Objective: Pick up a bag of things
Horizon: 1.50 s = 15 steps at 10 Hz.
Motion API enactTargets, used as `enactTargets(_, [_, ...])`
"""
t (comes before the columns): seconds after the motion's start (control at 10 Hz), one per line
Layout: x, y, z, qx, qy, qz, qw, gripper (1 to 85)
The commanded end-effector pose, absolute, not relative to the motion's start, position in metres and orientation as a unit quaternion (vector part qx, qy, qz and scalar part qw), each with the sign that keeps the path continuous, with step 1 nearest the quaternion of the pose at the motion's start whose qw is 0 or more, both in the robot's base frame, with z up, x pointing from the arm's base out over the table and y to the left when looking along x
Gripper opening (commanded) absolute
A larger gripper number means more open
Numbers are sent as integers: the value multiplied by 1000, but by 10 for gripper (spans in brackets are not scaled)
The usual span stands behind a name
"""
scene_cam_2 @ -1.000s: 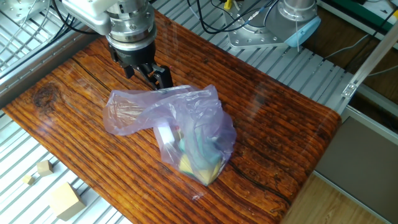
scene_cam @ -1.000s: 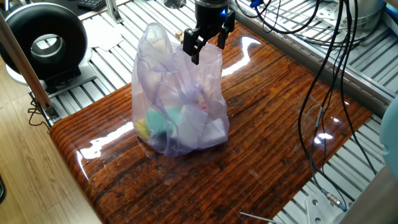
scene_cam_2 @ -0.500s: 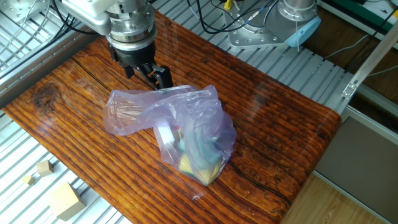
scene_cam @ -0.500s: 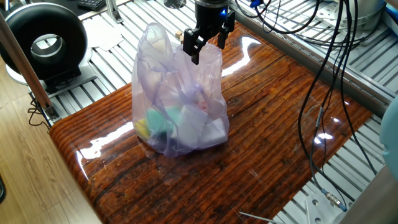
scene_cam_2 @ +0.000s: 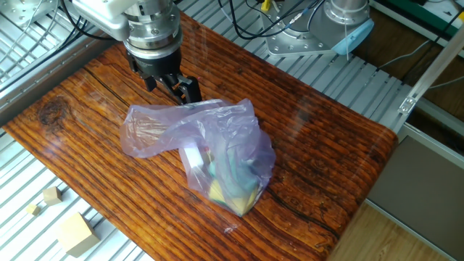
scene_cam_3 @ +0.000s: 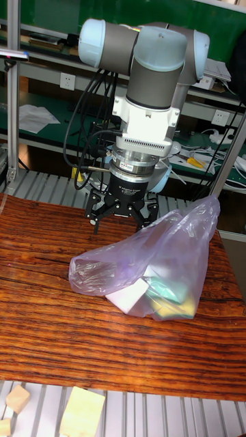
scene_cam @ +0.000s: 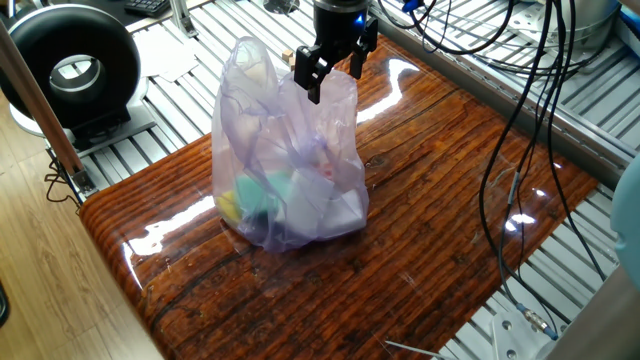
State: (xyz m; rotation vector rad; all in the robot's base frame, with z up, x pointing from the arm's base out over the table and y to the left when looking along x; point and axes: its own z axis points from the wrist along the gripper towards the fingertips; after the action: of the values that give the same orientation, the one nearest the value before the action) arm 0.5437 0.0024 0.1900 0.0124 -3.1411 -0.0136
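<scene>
The gripper [scene_cam_3: 120, 217] is held wide open with nothing gripped, just above the far edge of the bag [scene_cam_3: 154, 270]. The bag is slumped on the table [scene_cam_3: 41, 263] and stretched left to right in the tall fixed view, with the things [scene_cam_3: 167, 300] bunched at its right end. Whether loose plastic lies between the jaws cannot be told; the things are seen as a white block with green and yellow beside it.

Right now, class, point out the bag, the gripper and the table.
bag [scene_cam: 290, 170], one fixed view, crinkled middle.
gripper [scene_cam: 335, 86], one fixed view, between fingertips.
table [scene_cam: 430, 200], one fixed view, bare wood.
</scene>
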Motion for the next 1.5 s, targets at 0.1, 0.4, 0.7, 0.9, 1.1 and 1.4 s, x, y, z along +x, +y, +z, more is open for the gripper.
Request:
enactTargets(0.1, [601,-23,197,108,-987,62,-104,17])
enactTargets(0.4, [601,-23,197,109,-987,62,-104,17])
enactTargets(0.7, [601,-23,196,108,-987,62,-104,17])
enactTargets(0.9, [601,-24,196,109,-987,61,-104,17])
enactTargets(1.1, [598,-22,195,107,-988,57,-99,17])
enactTargets(1.4, [550,-19,189,92,-995,38,-10,17])
